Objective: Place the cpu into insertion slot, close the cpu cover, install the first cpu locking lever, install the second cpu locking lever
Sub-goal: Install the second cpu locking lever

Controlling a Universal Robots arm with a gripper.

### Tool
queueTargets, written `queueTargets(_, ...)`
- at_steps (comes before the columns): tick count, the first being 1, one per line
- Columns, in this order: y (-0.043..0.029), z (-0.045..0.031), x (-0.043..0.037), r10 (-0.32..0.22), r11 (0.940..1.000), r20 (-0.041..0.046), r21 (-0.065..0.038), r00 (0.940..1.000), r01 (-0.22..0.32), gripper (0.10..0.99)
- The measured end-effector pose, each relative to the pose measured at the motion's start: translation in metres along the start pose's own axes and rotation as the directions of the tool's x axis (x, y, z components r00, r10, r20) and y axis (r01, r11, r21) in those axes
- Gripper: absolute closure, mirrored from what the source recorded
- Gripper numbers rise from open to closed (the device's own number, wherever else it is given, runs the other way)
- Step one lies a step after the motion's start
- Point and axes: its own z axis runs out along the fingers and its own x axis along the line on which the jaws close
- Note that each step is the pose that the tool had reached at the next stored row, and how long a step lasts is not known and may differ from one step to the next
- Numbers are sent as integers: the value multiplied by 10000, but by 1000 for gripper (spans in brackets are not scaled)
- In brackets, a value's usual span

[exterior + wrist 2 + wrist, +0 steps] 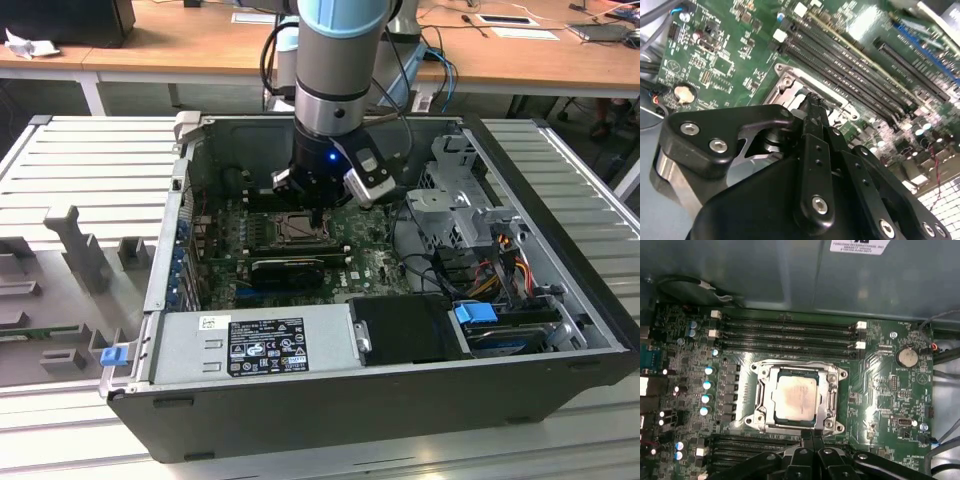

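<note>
While the arm reaches down into the open computer case [560, 300], the gripper [809, 436] hangs at the edge of the insertion slot [760, 390] with its fingers pressed together, holding nothing. Inside that slot the cpu [796, 397] lies flat, framed by the lowered cpu cover [832, 400], beside the memory slots [785, 335].
</note>
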Motion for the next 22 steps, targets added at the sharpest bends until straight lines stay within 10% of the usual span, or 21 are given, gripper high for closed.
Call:
queueTargets(17,-239,-18,86,-17,10000,1,-25,10000,17,980)
queueTargets(22,-237,-16,169,-24,9982,47,-607,10000,26,980)
